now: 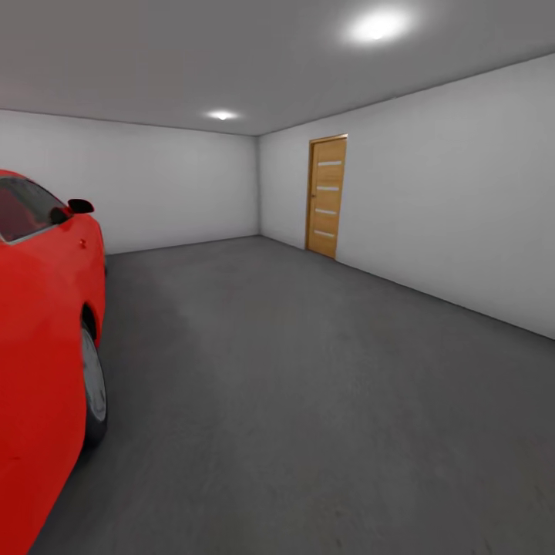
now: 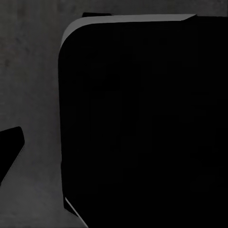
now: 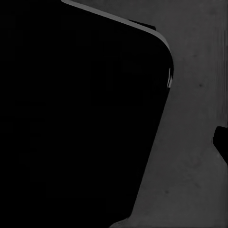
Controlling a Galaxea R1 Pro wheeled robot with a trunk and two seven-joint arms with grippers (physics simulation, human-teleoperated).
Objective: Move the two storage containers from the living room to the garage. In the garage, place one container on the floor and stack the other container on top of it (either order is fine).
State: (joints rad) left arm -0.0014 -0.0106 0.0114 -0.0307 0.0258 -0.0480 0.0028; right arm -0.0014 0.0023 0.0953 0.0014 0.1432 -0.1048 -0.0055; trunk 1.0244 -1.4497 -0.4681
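I'm in the garage, facing its dark floor beside the red car with neither storage container in sight and my grippers' state impossible to tell, so next I judge fetching containers from the living room.

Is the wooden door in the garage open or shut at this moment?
Shut. The wooden door sits flat in its frame in the pale wall, and no gap or room behind it shows.
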